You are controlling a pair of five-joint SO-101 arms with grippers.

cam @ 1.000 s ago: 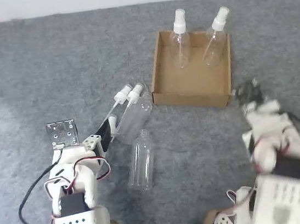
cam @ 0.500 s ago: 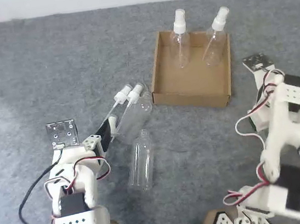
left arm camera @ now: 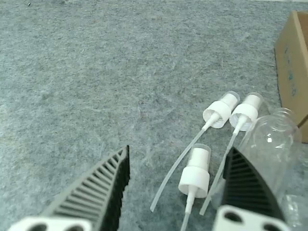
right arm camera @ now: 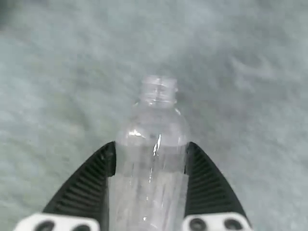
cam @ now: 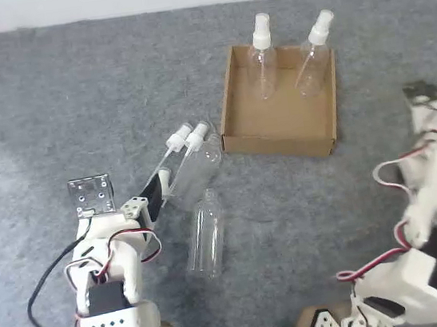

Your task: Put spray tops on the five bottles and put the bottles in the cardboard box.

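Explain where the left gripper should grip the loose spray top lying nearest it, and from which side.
Grip the nearest spray top across its white collar, its widest, firmest part, not the dip tube. It lies flat on the carpet between the jaws of the open left gripper, so probably come down from above.

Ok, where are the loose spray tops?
In the left wrist view, three spray tops lie on the carpet ahead of the open left tool, beside an uncapped bottle.

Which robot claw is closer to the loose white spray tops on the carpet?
Left. The left gripper sits open right at the spray tops. The right gripper is far off, on the other side of the cardboard box, shut on a bottle with no top.
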